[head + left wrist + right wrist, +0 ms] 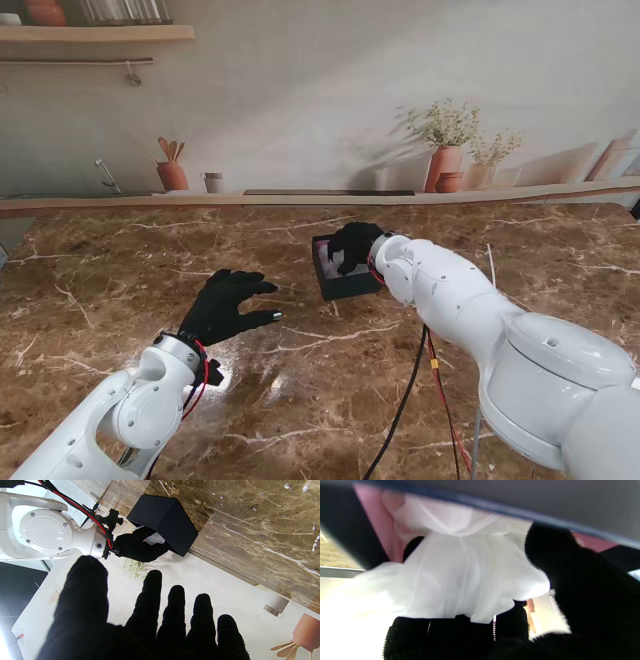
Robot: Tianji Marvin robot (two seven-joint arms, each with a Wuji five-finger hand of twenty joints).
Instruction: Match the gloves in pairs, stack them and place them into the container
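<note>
A black container (pixel 345 288) with a pink inside stands on the marble table, right of centre. My black-gloved right hand (pixel 355 245) reaches down into its opening. In the right wrist view, the white gloves (pixel 460 580) lie bunched between the fingers (pixel 445 635) and the thumb (pixel 570 575), against the pink inner wall (pixel 375 522). The left wrist view shows the container (pixel 162 517) from outside, with a bit of white glove (pixel 155 539) in the right hand (pixel 136 547). My left hand (pixel 228 303) hovers to the container's left, fingers spread, holding nothing; its fingers (pixel 152 592) stand apart.
A raised ledge (pixel 300 198) runs along the table's far edge before a kitchen backdrop. Black and red cables (pixel 425 390) hang near me beside the right arm. Brown marble table top (pixel 120 270) surrounds the container.
</note>
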